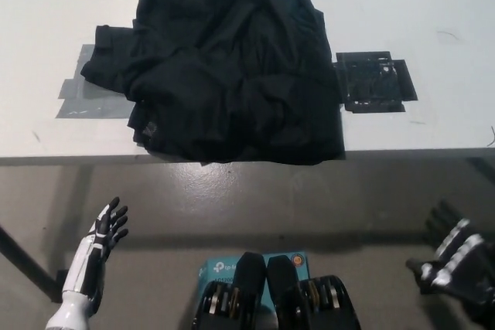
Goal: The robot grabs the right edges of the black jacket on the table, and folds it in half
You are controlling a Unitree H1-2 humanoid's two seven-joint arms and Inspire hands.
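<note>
Beside jacket (232,67): black tape patch (375,83).

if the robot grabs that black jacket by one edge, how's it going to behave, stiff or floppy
Probably floppy: the black jacket lies in soft, rumpled folds, so a lifted edge would likely drape and drag the rest. It looks thin, so probably light. Its front hem reaches the table edge, so it might slide off.

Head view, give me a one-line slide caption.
Rumpled black jacket on the white table; left hand and right hand open, low beside the robot.
</note>
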